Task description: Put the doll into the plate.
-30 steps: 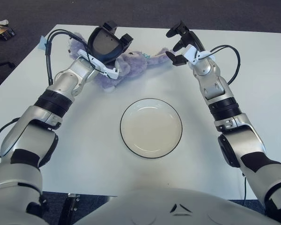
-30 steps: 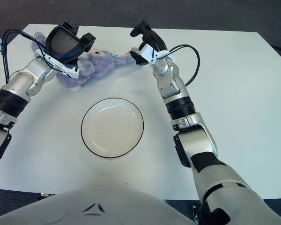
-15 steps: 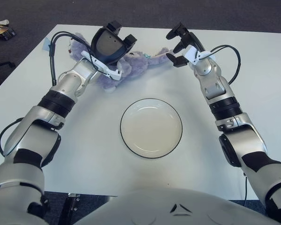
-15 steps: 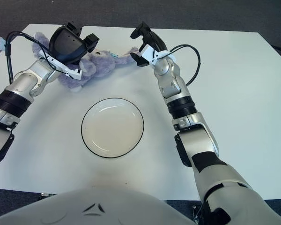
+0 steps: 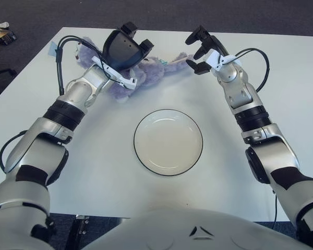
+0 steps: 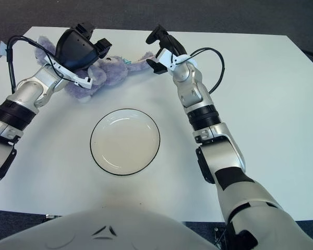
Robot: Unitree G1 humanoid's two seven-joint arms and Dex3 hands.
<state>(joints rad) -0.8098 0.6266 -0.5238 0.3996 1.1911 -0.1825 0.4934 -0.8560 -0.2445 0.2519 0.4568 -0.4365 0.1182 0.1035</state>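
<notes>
A purple plush doll (image 5: 152,73) lies on its side at the far part of the white table (image 5: 281,104). My left hand (image 5: 134,39) hovers over the doll's head end with its dark palm facing up and fingers spread, holding nothing. My right hand (image 5: 197,50) is open just beyond the doll's outstretched limb (image 5: 179,59), its fingers spread beside it without closing on it. A white plate with a dark rim (image 5: 136,140) sits in the middle of the table, nearer to me than the doll, with nothing in it.
Black cables loop from both wrists, one (image 5: 68,39) on the left and one (image 5: 261,60) on the right. A small pale tag (image 5: 48,48) lies near the far left table corner. Dark carpet surrounds the table, with a small object (image 5: 2,35) on it.
My left hand has shifted a little to the right and further over the doll. The right hand, the doll and the plate have barely moved.
</notes>
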